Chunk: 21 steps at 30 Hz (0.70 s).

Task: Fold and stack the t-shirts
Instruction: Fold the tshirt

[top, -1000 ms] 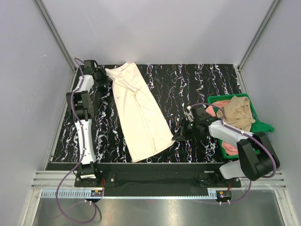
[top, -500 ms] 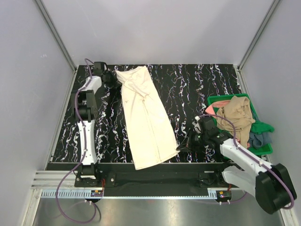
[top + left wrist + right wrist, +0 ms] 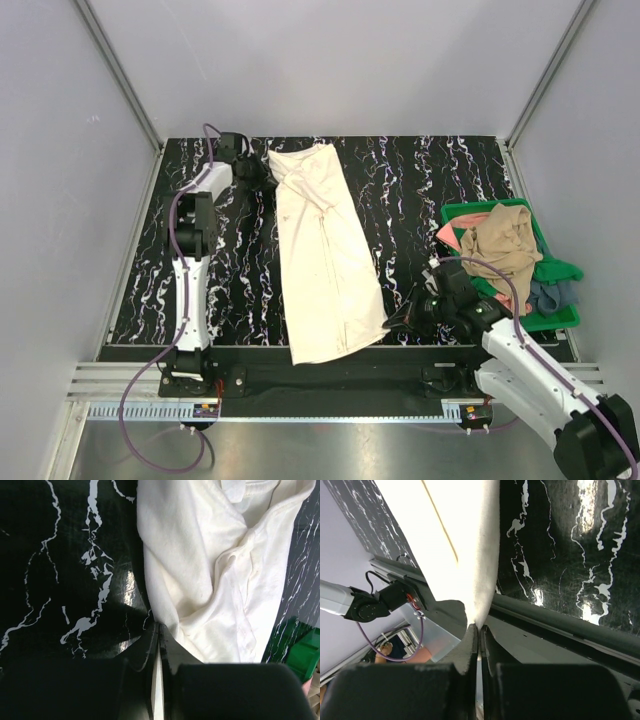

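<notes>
The black, white-veined counter sits between plain grey walls, with a metal rail along its near side. The cream shirt lies left of centre as a long folded strip from far edge to near edge; the left hand is pinched on its far left corner and the right hand on its near right corner. At the right edge a green bin holds a tan shirt heaped over a pink shirt and a grey-blue shirt.

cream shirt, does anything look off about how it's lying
Yes. The cream shirt lies as a long narrow strip, slightly askew on the table, and its near end hangs past the front edge. The left gripper and right gripper pinch its opposite ends.
</notes>
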Available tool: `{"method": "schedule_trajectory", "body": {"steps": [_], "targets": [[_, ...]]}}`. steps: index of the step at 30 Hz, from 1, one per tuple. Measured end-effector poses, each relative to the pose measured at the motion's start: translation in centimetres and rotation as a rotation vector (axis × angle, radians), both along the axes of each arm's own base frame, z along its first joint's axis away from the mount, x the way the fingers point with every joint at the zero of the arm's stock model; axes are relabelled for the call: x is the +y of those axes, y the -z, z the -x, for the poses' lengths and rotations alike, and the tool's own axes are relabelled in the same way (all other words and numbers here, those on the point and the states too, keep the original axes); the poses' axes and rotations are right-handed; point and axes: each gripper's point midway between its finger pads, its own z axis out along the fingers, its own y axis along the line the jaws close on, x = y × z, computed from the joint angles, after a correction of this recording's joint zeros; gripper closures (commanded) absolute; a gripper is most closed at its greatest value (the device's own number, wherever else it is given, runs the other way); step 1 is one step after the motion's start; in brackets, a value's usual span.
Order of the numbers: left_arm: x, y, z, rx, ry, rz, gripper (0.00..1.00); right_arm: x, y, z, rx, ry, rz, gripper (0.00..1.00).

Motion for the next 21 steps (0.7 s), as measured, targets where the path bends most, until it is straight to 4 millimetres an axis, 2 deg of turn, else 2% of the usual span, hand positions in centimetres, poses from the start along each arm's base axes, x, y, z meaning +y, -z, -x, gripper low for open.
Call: {"method": "schedule_trajectory", "body": {"steps": [6,9,11,12,15,17,21], "targets": [[0.2,-0.1,0.0,0.004,0.003,0.000,1.00,-0.1,-0.6,0.5,-0.004,0.088,-0.062,0.98],[-0.2,-0.3,-1.0,-0.006,0.000,0.022,1.00,-0.1,-0.3,0.8,0.015,0.108,-0.068,0.96],[-0.7,-0.1,-1.6,-0.014,0.003,0.035,1.00,-0.1,0.1,0.9,0.033,0.117,-0.054,0.90],[-0.8,-0.2,-1.7,-0.016,0.005,0.038,0.96,-0.1,0.3,0.9,0.042,0.119,-0.047,0.79],[-0.9,-0.1,-1.7,-0.015,0.003,0.036,0.80,-0.4,1.2,1.1,0.083,0.122,-0.001,0.66],[-0.7,-0.1,-1.6,-0.014,-0.005,0.037,0.66,-0.8,1.4,0.8,0.091,0.128,0.051,0.62],[0.9,-1.2,0.4,-0.008,-0.036,-0.027,0.58,-1.7,0.1,-1.4,0.035,0.151,0.166,0.59]]}}
